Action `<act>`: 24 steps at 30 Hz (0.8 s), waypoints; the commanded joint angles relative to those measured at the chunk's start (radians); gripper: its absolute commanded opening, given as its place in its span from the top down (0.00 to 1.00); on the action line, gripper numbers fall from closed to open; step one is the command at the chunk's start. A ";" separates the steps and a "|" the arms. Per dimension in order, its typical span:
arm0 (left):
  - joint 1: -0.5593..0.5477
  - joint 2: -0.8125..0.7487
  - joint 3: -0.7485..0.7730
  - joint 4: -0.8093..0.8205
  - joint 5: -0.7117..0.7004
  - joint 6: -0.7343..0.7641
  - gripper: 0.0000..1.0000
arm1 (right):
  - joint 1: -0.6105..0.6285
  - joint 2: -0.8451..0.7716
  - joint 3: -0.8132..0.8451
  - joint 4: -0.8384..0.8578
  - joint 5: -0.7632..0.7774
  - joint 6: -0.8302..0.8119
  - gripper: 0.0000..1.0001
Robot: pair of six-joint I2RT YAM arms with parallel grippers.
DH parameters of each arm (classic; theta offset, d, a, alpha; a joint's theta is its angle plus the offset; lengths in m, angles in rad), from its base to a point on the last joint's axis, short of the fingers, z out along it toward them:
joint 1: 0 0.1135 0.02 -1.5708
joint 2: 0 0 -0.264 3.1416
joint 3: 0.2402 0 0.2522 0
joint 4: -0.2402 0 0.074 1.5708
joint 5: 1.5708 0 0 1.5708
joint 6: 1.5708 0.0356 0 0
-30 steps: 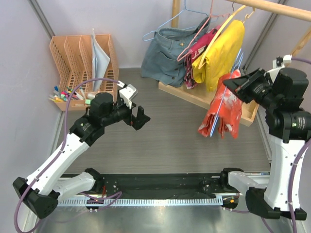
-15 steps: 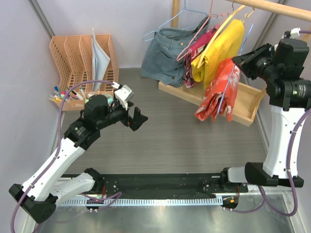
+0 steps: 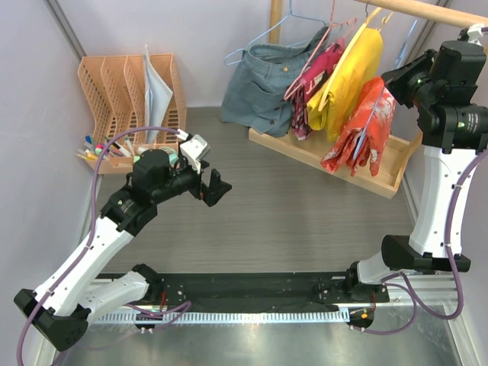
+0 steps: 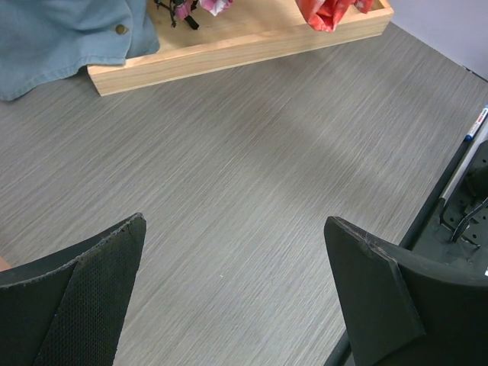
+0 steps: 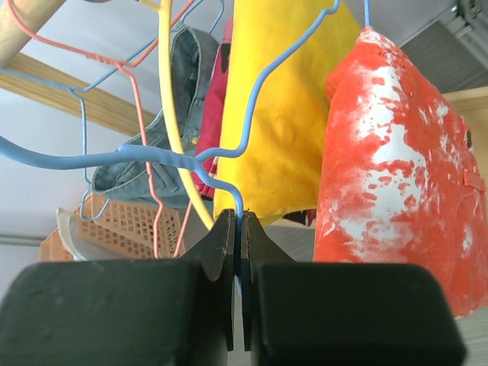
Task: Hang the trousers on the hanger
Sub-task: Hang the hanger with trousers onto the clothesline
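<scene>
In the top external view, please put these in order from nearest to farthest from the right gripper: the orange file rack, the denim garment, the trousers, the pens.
1. trousers, hanging just below and left of the right gripper.
2. denim garment, back centre.
3. orange file rack, back left.
4. pens, far left, in front of the rack.

The right gripper (image 5: 238, 223), clamped on the hanger (image 5: 164, 155), lifts the trousers (image 3: 364, 130) toward one o'clock, nearer the rail (image 3: 427, 11).
</scene>
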 commanded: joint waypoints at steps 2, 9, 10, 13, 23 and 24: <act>0.000 -0.015 -0.008 0.029 -0.005 0.003 0.00 | -0.011 -0.054 0.046 0.278 0.078 -0.078 0.99; 0.000 0.001 0.005 0.038 -0.001 -0.034 0.00 | -0.026 -0.004 0.080 0.377 0.041 -0.115 0.99; 0.000 0.001 0.007 0.040 0.002 -0.042 0.00 | -0.028 0.004 0.087 0.386 0.041 -0.114 0.99; 0.000 0.002 0.015 0.037 0.006 -0.057 0.00 | -0.037 0.030 0.095 0.422 0.032 -0.118 0.99; 0.000 0.001 0.016 0.040 -0.004 -0.076 0.00 | -0.057 0.122 0.150 0.521 0.046 -0.121 0.99; 0.000 -0.001 0.013 0.043 -0.007 -0.077 0.00 | -0.057 0.125 0.147 0.528 0.049 -0.128 0.99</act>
